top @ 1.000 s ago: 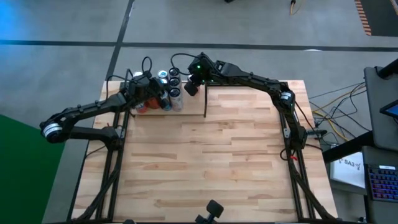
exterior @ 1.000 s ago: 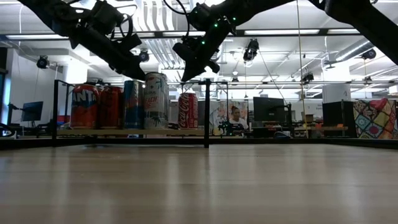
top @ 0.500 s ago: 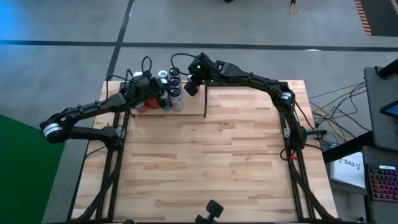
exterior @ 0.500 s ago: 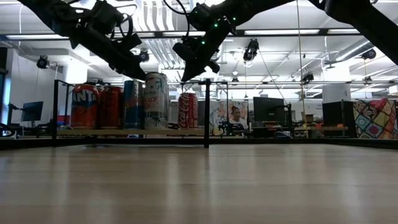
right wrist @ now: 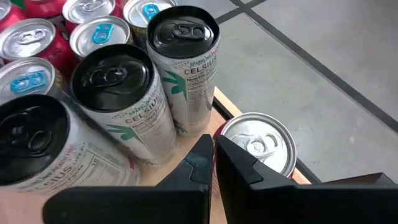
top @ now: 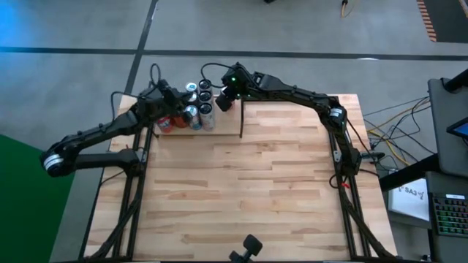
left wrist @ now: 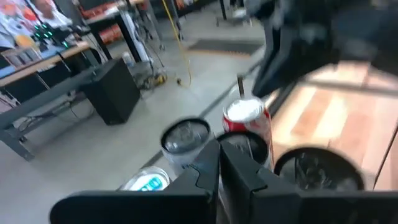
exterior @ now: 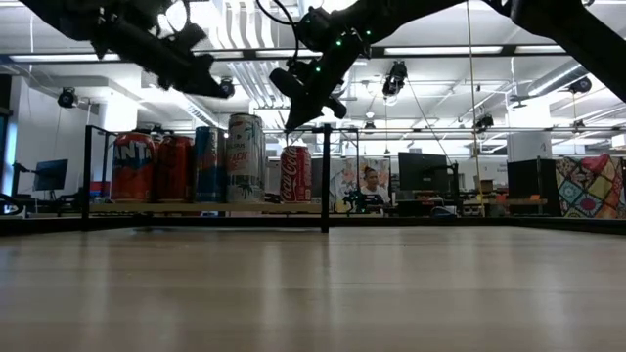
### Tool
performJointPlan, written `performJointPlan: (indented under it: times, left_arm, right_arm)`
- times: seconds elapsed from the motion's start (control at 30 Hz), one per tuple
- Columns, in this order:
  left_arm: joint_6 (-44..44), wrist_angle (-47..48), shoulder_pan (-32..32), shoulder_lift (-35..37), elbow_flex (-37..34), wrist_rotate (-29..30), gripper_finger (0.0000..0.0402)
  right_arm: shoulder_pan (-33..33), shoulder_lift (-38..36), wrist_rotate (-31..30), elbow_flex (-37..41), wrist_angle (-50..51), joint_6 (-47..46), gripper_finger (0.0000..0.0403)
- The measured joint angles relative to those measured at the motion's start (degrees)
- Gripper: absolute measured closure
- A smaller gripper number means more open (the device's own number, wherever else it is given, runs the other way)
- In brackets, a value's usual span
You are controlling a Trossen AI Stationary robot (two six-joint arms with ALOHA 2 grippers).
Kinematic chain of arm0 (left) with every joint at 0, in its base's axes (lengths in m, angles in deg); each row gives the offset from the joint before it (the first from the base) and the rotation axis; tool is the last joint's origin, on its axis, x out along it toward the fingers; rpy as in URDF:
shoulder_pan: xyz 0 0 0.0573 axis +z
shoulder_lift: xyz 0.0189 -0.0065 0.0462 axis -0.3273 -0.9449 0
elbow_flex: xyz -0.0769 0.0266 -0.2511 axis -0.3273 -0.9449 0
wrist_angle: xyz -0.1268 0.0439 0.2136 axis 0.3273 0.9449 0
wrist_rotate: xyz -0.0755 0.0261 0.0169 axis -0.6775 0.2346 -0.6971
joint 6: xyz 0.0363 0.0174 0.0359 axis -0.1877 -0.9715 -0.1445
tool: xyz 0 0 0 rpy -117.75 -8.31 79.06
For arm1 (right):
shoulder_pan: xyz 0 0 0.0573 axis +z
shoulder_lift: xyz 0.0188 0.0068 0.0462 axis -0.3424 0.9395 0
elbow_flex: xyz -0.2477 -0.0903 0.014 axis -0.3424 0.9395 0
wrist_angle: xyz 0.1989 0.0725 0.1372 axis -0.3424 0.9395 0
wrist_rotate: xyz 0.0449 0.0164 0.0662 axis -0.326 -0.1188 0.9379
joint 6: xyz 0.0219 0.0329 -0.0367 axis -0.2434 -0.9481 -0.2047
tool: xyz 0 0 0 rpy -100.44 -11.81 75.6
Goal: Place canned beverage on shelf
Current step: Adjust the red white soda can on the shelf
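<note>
Above the shelf [top: 219,130], both closed pincers hover over cans [right wrist: 124,106].

Both grippers hang shut above a row of cans [exterior: 210,162] on the shelf [exterior: 196,207]

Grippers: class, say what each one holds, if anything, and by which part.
Nothing is held. The left gripper and the right gripper are both shut and empty, above the cans on the shelf.

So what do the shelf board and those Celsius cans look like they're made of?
The shelf board looks like pale jointed wood with a matte finish: short staggered planks show. The Celsius cans look like thin printed metal, probably aluminium, given their dark pull-tab lids.
</note>
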Motion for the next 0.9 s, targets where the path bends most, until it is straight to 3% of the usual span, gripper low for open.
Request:
performJointPlan:
  times: [0.13, 0.4, 0.9]
  left_arm:
    - [2.0, 0.1, -0.8, 4.8, -0.1, -0.3, 0.0402]
    - [4.9, 0.6, -3.1, 13.6, -1.0, -9.4, 0.0402]
    - [7.7, 0.5, -4.6, 23.4, -4.5, -9.8, 0.0402]
  right_arm:
    - [0.0, 0.1, -1.2, 0.4, -0.1, -0.3, 0.0394]
    - [0.0, 0.2, -3.3, 3.1, -3.9, -0.3, 0.0394]
    - [0.0, 0.2, -3.2, 4.8, -4.7, -0.7, 0.0394]
